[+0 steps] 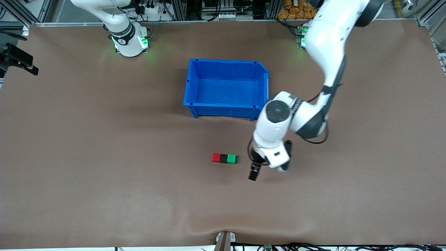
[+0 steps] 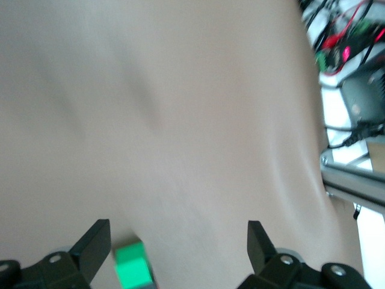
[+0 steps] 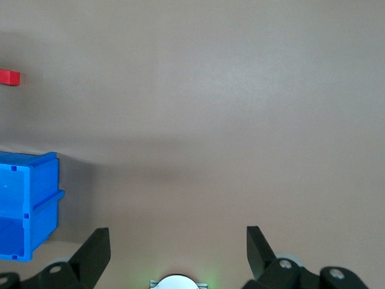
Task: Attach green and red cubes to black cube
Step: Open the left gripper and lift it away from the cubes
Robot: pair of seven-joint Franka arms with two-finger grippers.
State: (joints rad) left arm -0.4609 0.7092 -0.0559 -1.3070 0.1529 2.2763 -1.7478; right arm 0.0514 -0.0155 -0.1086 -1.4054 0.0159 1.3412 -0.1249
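Lying in a row on the brown table (image 1: 104, 167), the red cube (image 1: 216, 157), black cube (image 1: 223, 158) and green cube (image 1: 231, 159) are seen touching side to side in the front view, the black one in the middle, the red one toward the right arm's end and the green one toward the left arm's end. The row is nearer the front camera than the blue bin (image 1: 226, 87), well apart from it.

The left gripper (image 1: 253, 173) is held over bare table just beside the green cube, toward the left arm's end. Its state cannot be read from the front view, where only a dark finger tip shows below the white wrist. In the left wrist view the fingers (image 2: 93, 244) are spread wide with nothing between them (image 2: 179, 247); the green cube (image 2: 133, 267) is seen close to one finger, partly cut off by the frame edge, and the red and black cubes are out of that view.

The right arm waits near its base, and its gripper is shown at the left edge of the front view. In the right wrist view the gripper (image 3: 178, 247) is seen with fingers apart and empty, over bare table. Only a corner of the bin (image 3: 30, 205) and a sliver of the red cube (image 3: 9, 77) at the frame edge are shown there; the black and green cubes are cut off.
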